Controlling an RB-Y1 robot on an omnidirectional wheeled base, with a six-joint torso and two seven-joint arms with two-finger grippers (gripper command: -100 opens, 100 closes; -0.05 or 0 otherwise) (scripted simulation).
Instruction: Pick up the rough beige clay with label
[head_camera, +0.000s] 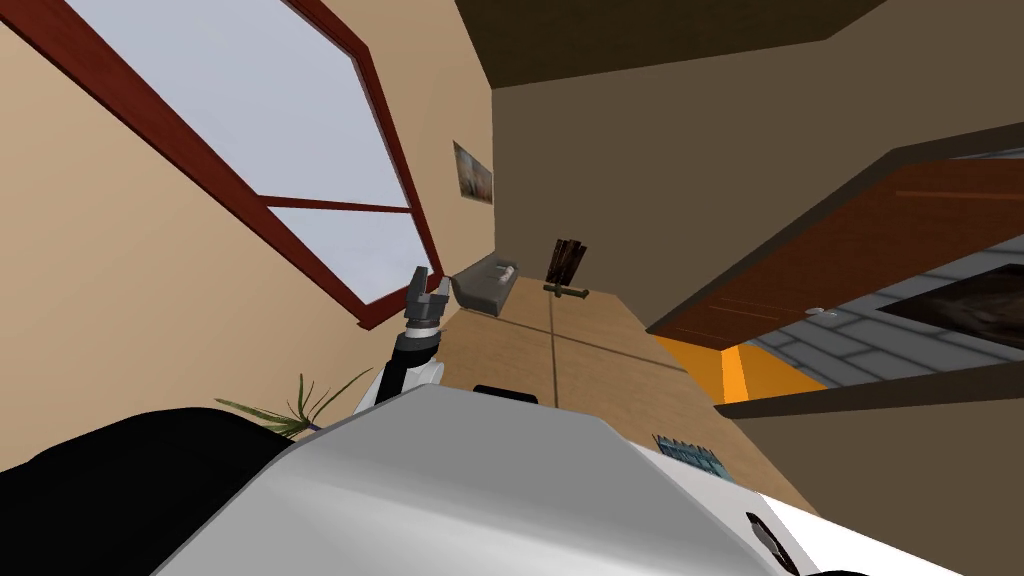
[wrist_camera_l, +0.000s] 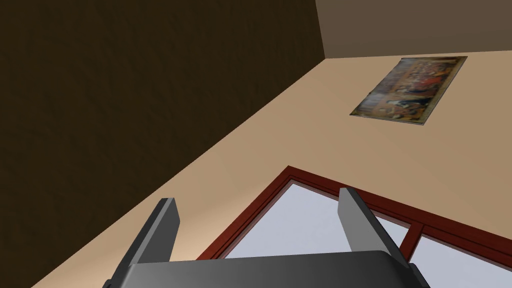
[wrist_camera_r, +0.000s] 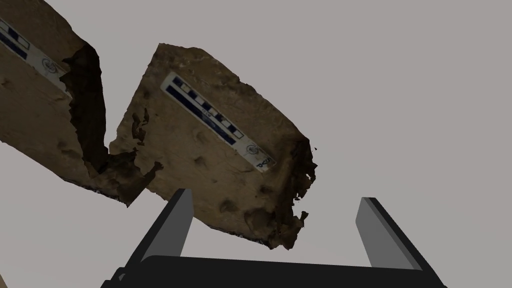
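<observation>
A rough brown-beige clay block (wrist_camera_r: 215, 150) lies on a flat grey surface (wrist_camera_r: 400, 100), with a white and dark blue label strip (wrist_camera_r: 217, 122) across its top face. My right gripper (wrist_camera_r: 275, 197) hovers over its near end, open, one finger over the block's edge and the other over bare grey surface. A second, similar labelled clay block (wrist_camera_r: 40, 110) lies beside the first, their near ends touching. My left gripper (head_camera: 425, 290) is raised in front of the window frame, open and empty (wrist_camera_l: 258, 196).
In the head view a wood-coloured surface (head_camera: 590, 340) runs ahead, with a grey box (head_camera: 485, 283) and a dark brown object (head_camera: 567, 265) at its far end. A brown door (head_camera: 850, 250) stands open on the right. A green plant (head_camera: 290, 410) is at the left.
</observation>
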